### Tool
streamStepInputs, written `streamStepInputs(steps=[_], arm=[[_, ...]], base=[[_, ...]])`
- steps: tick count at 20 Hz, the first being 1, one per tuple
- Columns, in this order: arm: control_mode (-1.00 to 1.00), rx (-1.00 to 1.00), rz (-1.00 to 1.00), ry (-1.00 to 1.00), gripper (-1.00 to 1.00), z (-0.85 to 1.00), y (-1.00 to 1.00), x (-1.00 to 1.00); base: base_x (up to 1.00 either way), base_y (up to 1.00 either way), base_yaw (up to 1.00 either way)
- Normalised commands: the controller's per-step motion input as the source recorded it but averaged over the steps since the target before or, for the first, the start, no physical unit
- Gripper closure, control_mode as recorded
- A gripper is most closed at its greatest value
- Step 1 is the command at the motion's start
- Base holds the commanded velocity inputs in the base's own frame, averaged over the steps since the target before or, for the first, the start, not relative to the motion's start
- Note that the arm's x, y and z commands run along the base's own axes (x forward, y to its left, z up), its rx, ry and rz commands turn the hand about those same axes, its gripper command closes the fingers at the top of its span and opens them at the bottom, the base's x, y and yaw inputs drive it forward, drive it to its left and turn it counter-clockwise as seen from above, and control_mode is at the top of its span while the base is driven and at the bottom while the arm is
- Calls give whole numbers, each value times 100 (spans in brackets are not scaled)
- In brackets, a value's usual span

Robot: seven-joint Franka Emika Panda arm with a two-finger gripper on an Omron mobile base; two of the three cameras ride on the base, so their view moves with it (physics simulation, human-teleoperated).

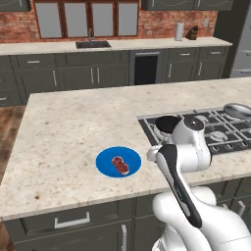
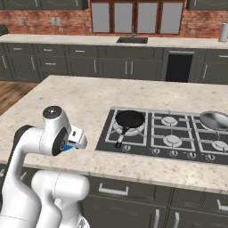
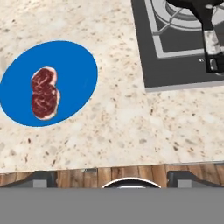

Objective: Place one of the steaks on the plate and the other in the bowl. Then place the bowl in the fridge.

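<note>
A raw red steak (image 3: pixel 44 92) with pale marbling lies flat on the blue plate (image 3: pixel 76 65), a little toward 6–7 o'clock of its centre in the hand view. The plate rests on the speckled counter (image 1: pixel 68 127), at 9 o'clock of the stove (image 2: pixel 178 133). The gripper (image 3: pixel 112 180) has its fingers wide apart, holding nothing. The right base view adds the black pan (image 2: pixel 129 120) and a silver pan (image 2: pixel 214 119), but the arm hides nearly all the plate there. The left base view cuts the silver pan off.
</note>
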Motion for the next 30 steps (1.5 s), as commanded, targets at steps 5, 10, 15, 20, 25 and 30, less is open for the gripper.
streamStepInputs(steps=[5,10,15,20,25,30], arm=[[100,0,-6,-2,-100,0,0,-15],[100,0,0,0,-100,0,0,0],[100,0,0,0,-100,0,0,0],[100,0,0,0,-100,0,0,0],[100,0,0,0,-100,0,0,0],[100,0,0,0,-100,0,0,0]], base=[[-18,-4,-5],[-58,-25,-10],[-14,-46,-1],[0,-100,0],[0,-100,0],[0,-100,0]])
